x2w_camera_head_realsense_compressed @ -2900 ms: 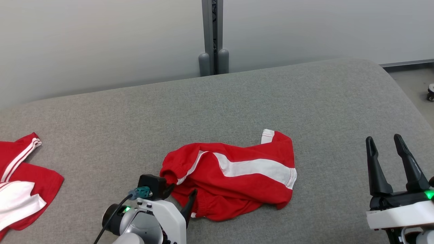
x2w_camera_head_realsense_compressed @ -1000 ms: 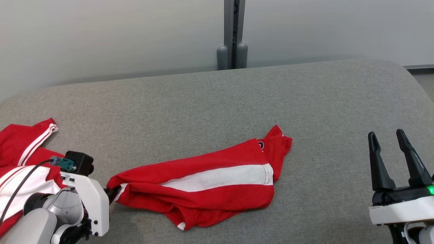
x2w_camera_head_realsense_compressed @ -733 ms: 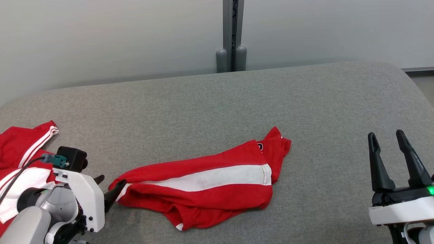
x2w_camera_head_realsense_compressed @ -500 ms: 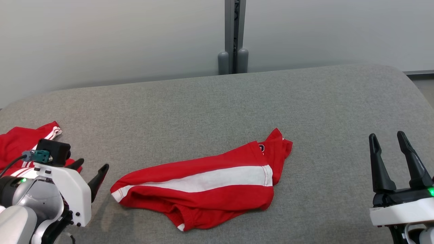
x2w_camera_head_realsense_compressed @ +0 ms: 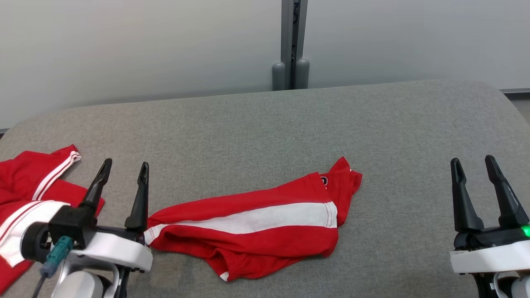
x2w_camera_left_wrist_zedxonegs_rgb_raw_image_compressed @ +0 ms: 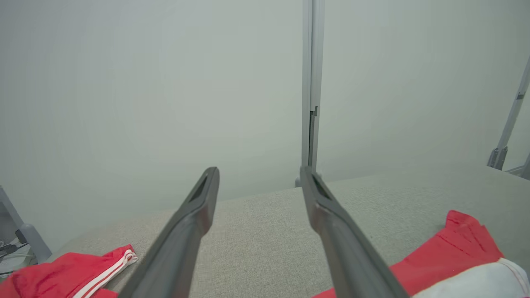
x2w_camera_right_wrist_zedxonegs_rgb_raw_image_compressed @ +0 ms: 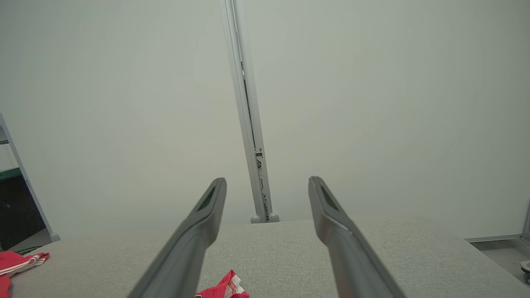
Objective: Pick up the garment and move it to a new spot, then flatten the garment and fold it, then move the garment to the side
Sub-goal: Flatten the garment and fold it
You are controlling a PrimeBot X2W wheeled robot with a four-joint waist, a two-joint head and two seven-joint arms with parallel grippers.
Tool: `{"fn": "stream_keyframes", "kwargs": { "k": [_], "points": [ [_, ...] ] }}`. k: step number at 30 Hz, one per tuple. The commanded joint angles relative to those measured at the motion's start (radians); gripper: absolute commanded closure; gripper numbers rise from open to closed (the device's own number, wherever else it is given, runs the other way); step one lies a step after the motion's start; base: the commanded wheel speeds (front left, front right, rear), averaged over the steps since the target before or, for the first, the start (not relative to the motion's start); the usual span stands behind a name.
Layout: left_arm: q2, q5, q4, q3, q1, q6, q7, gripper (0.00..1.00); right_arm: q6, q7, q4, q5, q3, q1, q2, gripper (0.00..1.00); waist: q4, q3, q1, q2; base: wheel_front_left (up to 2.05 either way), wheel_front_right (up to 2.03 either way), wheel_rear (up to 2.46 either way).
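Red garment (x2w_camera_head_realsense_compressed: 256, 225) lying rumpled on the grey desk (x2w_camera_head_realsense_compressed: 248, 128), both end effectors spread and holding nothing.
The garment, with its white stripe, is sprawling across the desk's near middle. The left end effector (x2w_camera_head_realsense_compressed: 125, 168) is hovering at the desk's near left, just beside the garment's end. The right end effector (x2w_camera_head_realsense_compressed: 472, 164) is hovering at the desk's near right. Another red garment (x2w_camera_head_realsense_compressed: 29, 190) is lying at the desk's left edge.

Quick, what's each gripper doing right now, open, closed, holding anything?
Left gripper: open, holding nothing.
Right gripper: open, holding nothing.
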Motion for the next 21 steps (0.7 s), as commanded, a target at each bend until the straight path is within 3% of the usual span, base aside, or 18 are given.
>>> {"fn": "stream_keyframes", "kwargs": {
  "k": [1,5,8,13,21],
  "points": [
    [-0.018,0.019,0.026,0.002,0.013,0.021,-0.038,0.0,0.0,-0.005,-0.011,-0.007,-0.005,0.001,-0.006,0.0,-0.003,-0.002,0.0,0.0,0.0,0.0,0.0],
    [-0.068,0.082,0.066,0.019,0.044,0.082,-0.084,0.0,0.0,-0.005,-0.021,-0.025,-0.02,0.001,-0.002,0.0,-0.006,-0.004,0.0,0.0,0.0,0.0,0.0],
    [-0.119,0.115,0.045,0.056,0.067,0.098,-0.088,0.0,0.0,-0.005,-0.019,-0.039,-0.024,0.012,0.001,0.0,-0.005,-0.007,0.0,0.0,0.0,0.0,0.0],
    [-0.206,0.182,0.014,0.106,0.126,0.08,-0.088,0.0,0.0,-0.005,-0.01,-0.05,-0.039,0.026,0.018,0.0,-0.001,-0.008,0.0,0.0,0.0,0.0,0.0],
    [-0.269,0.226,0.025,0.158,0.146,0.019,-0.088,0.0,0.0,-0.005,0.002,-0.057,-0.037,0.031,0.021,0.0,0.004,-0.008,0.0,0.0,0.0,0.0,0.0]
  ]
}}
